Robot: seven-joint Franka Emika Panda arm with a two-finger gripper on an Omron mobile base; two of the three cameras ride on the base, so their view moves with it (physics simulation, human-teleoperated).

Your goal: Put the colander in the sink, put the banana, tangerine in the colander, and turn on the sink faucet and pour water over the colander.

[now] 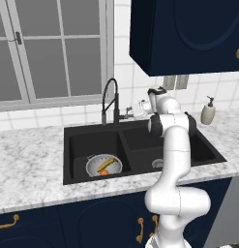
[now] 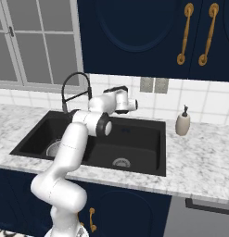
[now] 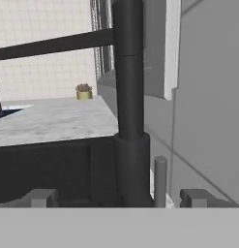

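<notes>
Colander (image 1: 104,165) with banana (image 1: 106,163) and tangerine (image 1: 104,172) in left sink (image 1: 92,140) basin, fingers (image 3: 41,197) spread wide around sink faucet (image 3: 129,97) at back edge

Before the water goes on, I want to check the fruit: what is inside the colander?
In the left base view the colander sits in the sink's left basin, with the banana and the tangerine inside it. Its bottom under the fruit is hidden.

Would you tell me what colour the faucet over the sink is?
Black. The sink faucet shows best in the left base view, against the pale window.
</notes>
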